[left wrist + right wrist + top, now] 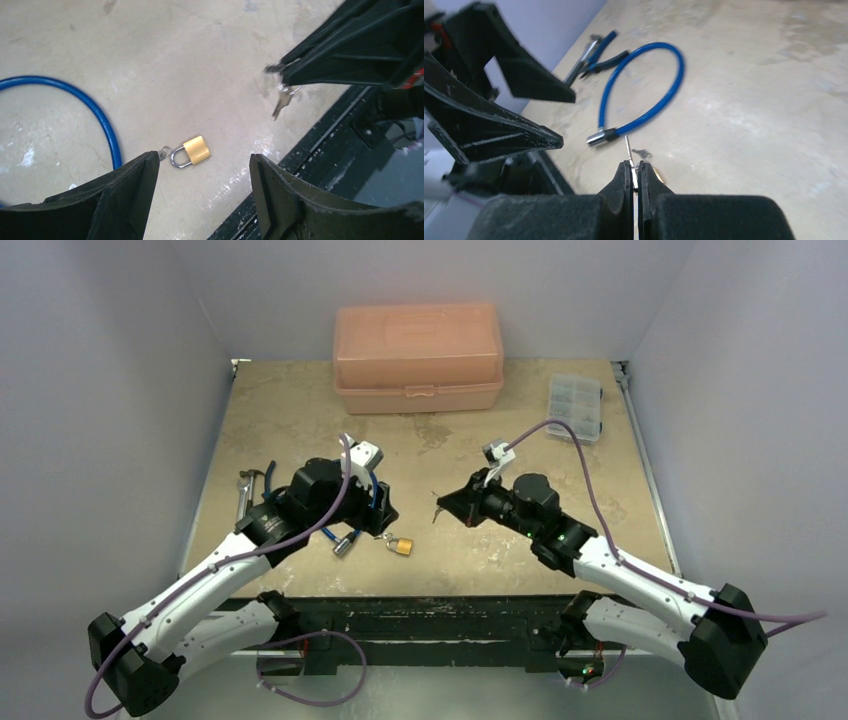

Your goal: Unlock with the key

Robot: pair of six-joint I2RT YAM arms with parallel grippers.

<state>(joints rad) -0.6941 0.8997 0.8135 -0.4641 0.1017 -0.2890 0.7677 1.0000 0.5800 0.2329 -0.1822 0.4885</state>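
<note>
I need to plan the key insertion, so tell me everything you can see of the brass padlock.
The brass padlock is small: a squarish, yellow metal body and a silver shackle that looks closed. It lies flat on the table near the front edge, shackle toward the blue cable, which lies apart from it. A tiny silver bit sits at the shackle. Nothing grips it. No keyhole shows.
</note>
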